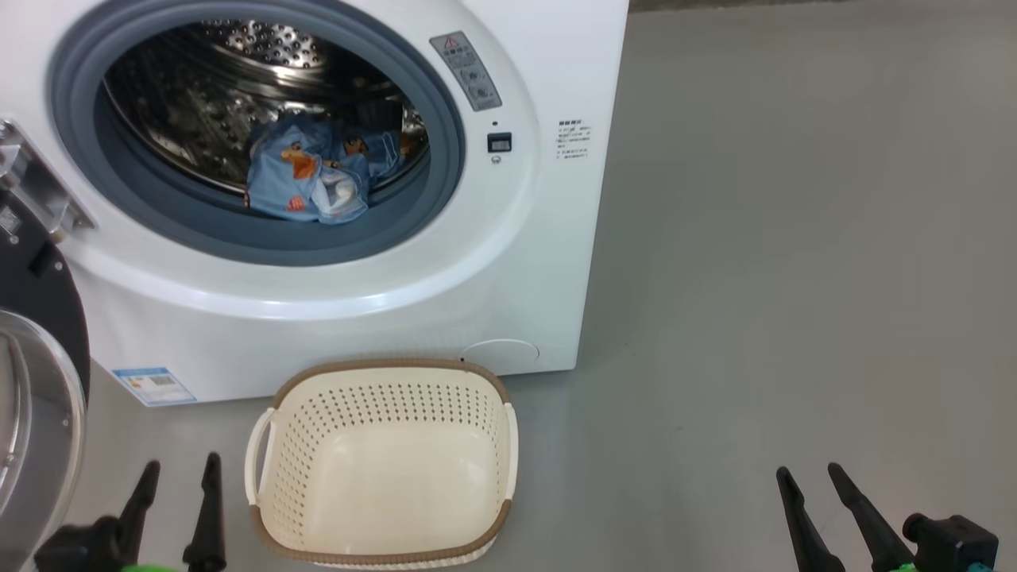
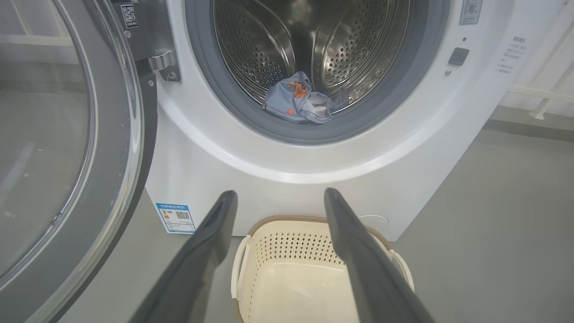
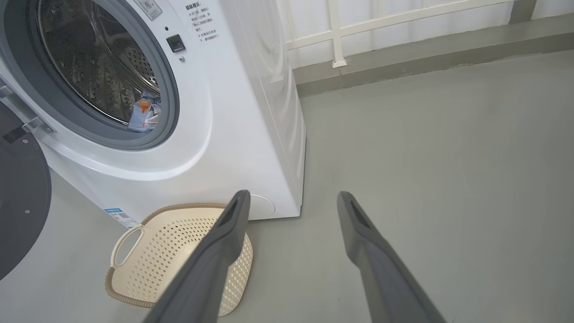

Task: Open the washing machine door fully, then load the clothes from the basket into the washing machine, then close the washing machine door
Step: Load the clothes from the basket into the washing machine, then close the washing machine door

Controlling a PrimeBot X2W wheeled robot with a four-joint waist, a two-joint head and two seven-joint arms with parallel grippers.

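The white washing machine stands with its door swung wide open at the left. Light-blue clothes with orange figures lie in the steel drum, just behind the grey gasket; the same clothes show in both wrist views. The cream basket sits on the floor in front of the machine with nothing in it. My left gripper is open, low and just left of the basket. My right gripper is open too, far to the basket's right over bare floor.
Grey floor stretches to the right of the machine. A white railing and low wall stand behind it. The open door takes up the space left of my left gripper.
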